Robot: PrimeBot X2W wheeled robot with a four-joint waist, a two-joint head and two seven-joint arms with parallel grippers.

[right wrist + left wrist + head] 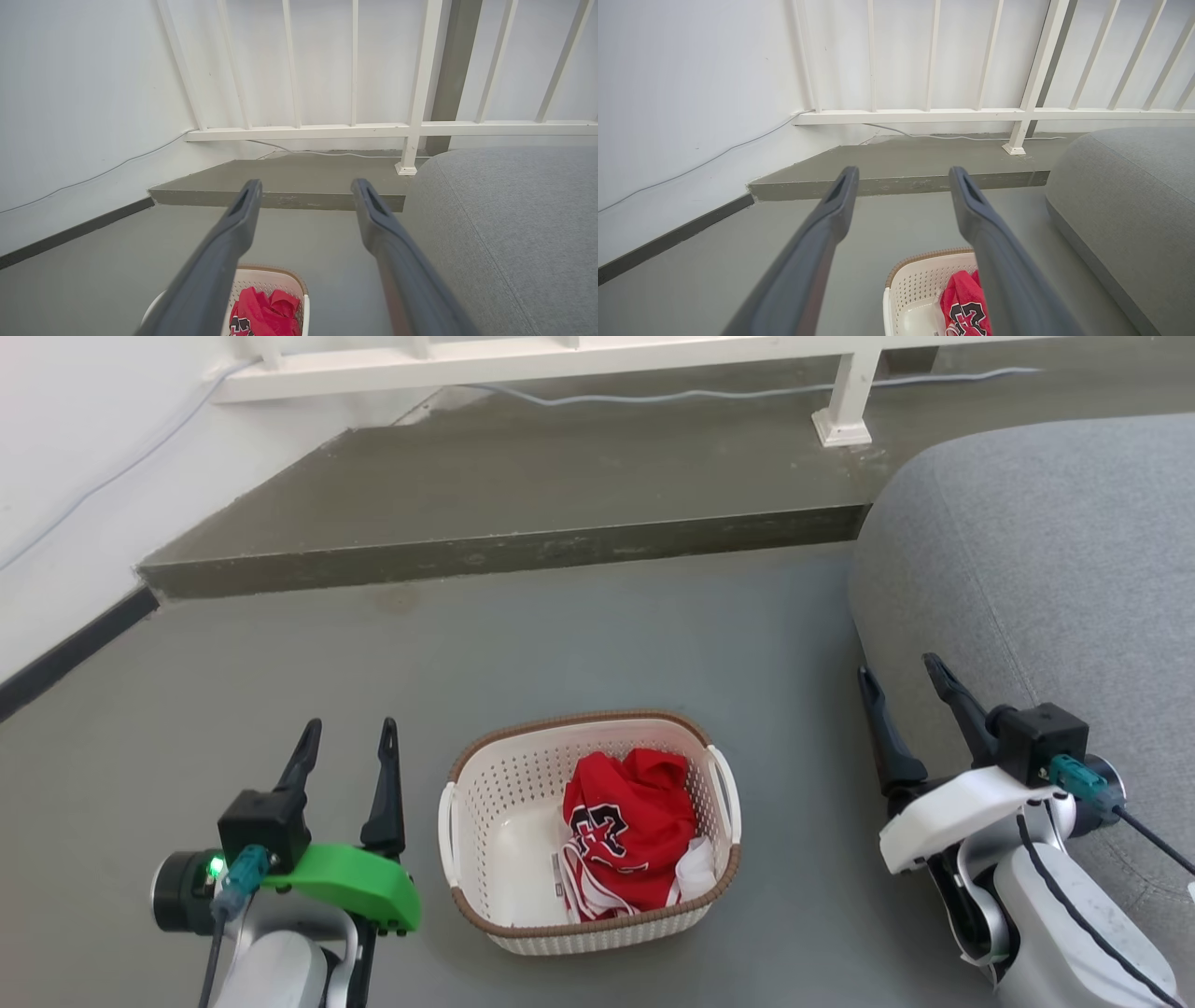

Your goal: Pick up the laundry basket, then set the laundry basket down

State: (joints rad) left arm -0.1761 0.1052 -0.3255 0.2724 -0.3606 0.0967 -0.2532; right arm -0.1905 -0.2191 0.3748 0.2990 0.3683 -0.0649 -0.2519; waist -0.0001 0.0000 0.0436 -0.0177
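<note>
The laundry basket (504,807), cream-white and perforated with a brown woven-look rim and white side handles, stands on the grey floor in the lower middle of the head view. A red jersey (625,831) lies crumpled in its right half. My left gripper (347,735) hangs open to the basket's left, apart from it, fingers pointing away from me. Off to the right, my right gripper (904,677) is open too, beside the grey cushion. The basket (920,280) sits low under my left gripper (903,175) in the left wrist view. It (285,280) also lies beneath my right gripper (306,186) in the right wrist view.
A large grey cushion or sofa (1055,569) fills the right side, close to my right arm. A raised concrete step (504,551) crosses behind the basket, with a white railing (845,401) and a cable (653,397) on it. A white wall (65,476) borders the left.
</note>
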